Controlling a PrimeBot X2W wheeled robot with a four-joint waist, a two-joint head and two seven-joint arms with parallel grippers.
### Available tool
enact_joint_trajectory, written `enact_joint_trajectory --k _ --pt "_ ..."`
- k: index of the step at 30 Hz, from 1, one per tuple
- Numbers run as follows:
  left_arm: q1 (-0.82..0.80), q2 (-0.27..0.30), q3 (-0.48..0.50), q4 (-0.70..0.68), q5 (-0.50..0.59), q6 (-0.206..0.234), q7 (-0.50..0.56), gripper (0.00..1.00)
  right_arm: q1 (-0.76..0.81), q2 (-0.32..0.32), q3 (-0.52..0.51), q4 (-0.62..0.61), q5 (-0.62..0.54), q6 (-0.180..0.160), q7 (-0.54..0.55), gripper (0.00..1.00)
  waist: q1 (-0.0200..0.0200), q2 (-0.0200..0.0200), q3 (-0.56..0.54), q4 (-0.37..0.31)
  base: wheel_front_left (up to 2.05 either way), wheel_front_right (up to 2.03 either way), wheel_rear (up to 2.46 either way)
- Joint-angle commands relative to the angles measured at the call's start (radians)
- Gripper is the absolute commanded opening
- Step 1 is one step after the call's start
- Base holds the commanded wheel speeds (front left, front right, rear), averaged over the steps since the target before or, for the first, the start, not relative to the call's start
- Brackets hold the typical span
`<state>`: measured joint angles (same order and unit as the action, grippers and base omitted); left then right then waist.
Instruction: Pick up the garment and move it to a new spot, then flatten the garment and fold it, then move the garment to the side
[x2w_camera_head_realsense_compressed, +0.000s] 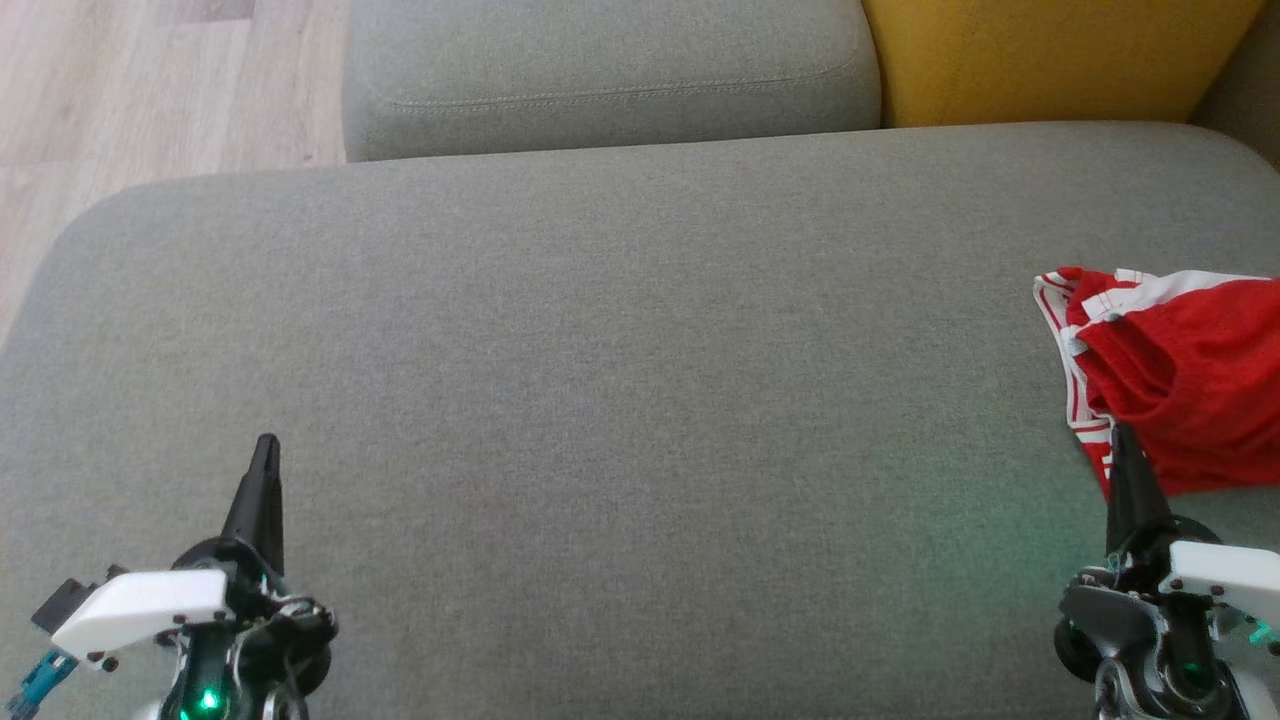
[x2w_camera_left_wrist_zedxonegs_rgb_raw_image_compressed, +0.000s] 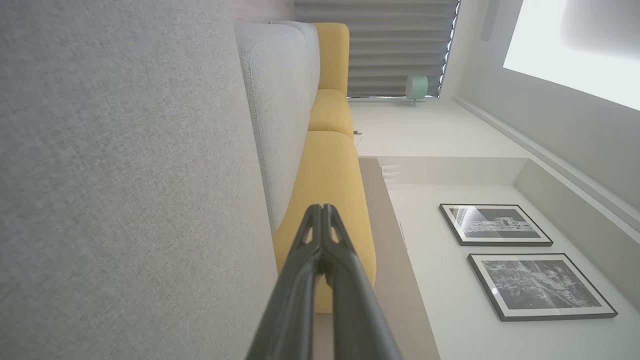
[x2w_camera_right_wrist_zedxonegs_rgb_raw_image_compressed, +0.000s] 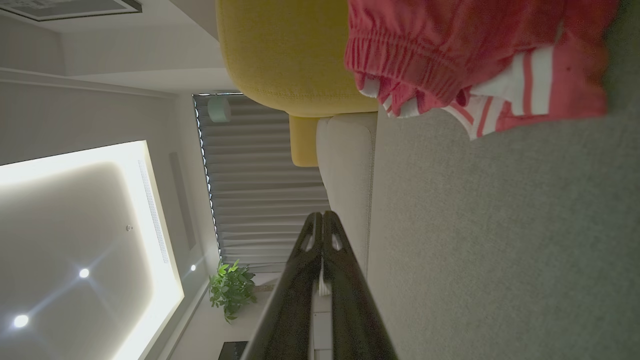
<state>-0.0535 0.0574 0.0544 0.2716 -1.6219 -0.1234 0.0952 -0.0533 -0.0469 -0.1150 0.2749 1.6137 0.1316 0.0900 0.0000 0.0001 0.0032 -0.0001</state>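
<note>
left claw (x2w_camera_head_realsense_compressed: 265, 448): both dark fingers pressed together to a single point, nothing held; it sits at the lower left of the head view, over bare grey cloth. in its own wrist view the left claw (x2w_camera_left_wrist_zedxonegs_rgb_raw_image_compressed: 322, 209) is likewise closed and empty.

right claw (x2w_camera_head_realsense_compressed: 1121, 436): fingers closed tip to tip, nothing held; lower right of the head view, its point at the near edge of the garment (x2w_camera_head_realsense_compressed: 1185, 370). whether it touches cannot be told there. in the right wrist view the closed tips (x2w_camera_right_wrist_zedxonegs_rgb_raw_image_compressed: 323, 216) stand apart from the cloth.

garment: red shorts with white side stripes and a gathered waistband, crumpled in a heap on the far right of the sofa seat (x2w_camera_head_realsense_compressed: 600, 340), partly cut off by the frame edge.

beyond: grey back cushion (x2w_camera_head_realsense_compressed: 600, 75); yellow cushion (x2w_camera_head_realsense_compressed: 1050, 55) to its right; pale wood floor (x2w_camera_head_realsense_compressed: 150, 80) at upper left.

room, wrist views: two framed black-and-white prints (x2w_camera_left_wrist_zedxonegs_rgb_raw_image_compressed: 495, 225) on a white wall; a grey pleated curtain; a green potted plant (x2w_camera_right_wrist_zedxonegs_rgb_raw_image_compressed: 231, 287).
</note>
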Motion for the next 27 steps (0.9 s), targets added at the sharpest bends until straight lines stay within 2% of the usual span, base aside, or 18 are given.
enact_joint_trajectory --k 1,27 --pt "-0.053 0.006 0.041 -0.027 -0.002 -0.007 0.003 0.0 -0.053 -0.015 0.017 -0.031 0.008 -0.001 0.01 0.0 0.0 -0.0001 0.0 0.0 0.0 0.0 0.0" --pt "-0.053 0.002 0.047 -0.027 0.003 -0.007 0.008 0.0 -0.054 -0.012 0.012 -0.031 0.004 -0.001 0.014 0.0 0.0 -0.0001 0.0 0.0 0.0 0.0 0.0"
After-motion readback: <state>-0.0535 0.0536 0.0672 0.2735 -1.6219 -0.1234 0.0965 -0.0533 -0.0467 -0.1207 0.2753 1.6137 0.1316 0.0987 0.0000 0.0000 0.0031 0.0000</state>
